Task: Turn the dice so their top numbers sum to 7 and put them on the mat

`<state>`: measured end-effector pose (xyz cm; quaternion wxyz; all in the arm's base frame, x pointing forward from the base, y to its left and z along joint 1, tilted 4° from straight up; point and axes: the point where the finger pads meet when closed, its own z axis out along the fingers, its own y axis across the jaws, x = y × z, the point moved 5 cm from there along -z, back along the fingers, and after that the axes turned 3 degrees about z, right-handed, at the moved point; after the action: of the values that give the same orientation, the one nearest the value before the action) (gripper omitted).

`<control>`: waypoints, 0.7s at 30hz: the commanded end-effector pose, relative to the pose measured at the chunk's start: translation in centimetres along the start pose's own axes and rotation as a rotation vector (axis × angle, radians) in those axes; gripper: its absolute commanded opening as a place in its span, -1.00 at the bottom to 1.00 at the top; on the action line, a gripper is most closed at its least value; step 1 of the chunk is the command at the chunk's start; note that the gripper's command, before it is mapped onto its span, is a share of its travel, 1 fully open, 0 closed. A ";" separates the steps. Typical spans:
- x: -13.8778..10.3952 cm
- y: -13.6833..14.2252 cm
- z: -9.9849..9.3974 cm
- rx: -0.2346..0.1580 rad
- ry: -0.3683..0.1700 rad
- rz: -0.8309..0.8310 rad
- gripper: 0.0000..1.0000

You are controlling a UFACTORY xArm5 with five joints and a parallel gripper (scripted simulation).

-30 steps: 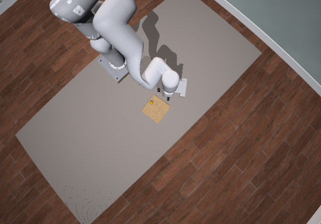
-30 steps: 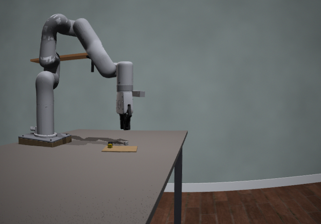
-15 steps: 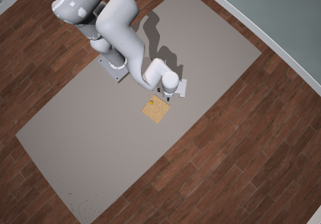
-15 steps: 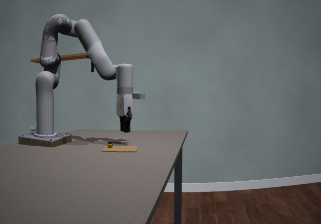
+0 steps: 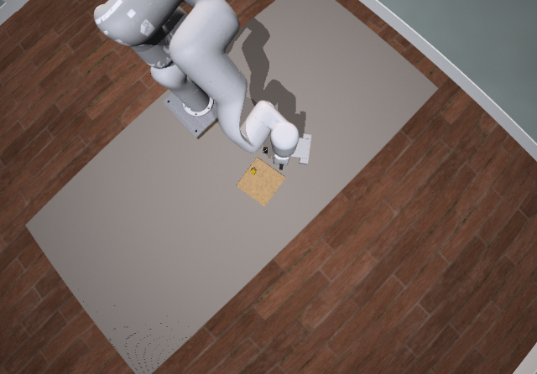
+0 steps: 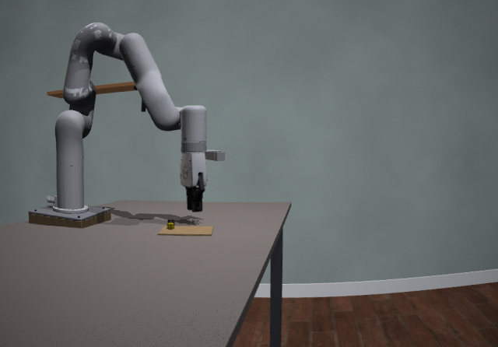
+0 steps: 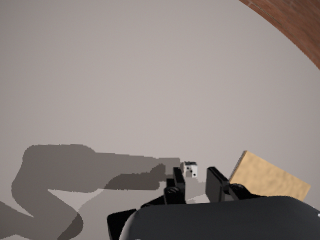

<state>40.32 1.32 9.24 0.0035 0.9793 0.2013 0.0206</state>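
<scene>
A tan mat (image 5: 260, 181) lies on the grey table, and it also shows in the side view (image 6: 185, 230) and the wrist view (image 7: 270, 176). A yellow die (image 5: 252, 171) sits flat on the mat near its far corner. A black die (image 5: 264, 148) sits on the table just off the mat, next to the arm's wrist. A white die (image 7: 190, 170) sits on the table beside the mat's edge, seen between my fingers in the wrist view. My gripper (image 6: 194, 206) hangs a little above the white die, pointing down. Its fingers are partly apart and hold nothing.
The arm's base (image 5: 195, 114) stands on a plate at the table's far side. The table's right edge (image 6: 277, 230) drops to the wooden floor. A wooden shelf (image 6: 96, 89) hangs on the wall behind the arm.
</scene>
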 end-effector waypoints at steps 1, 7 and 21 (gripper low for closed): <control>0.1 0.1 0.6 -0.001 0.003 0.000 -0.38; 0.1 0.1 1.3 -0.001 0.003 0.000 -0.38; 0.1 0.2 2.0 -0.001 0.003 0.000 -0.38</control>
<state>40.42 1.20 7.28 0.0036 0.9793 0.2013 0.0204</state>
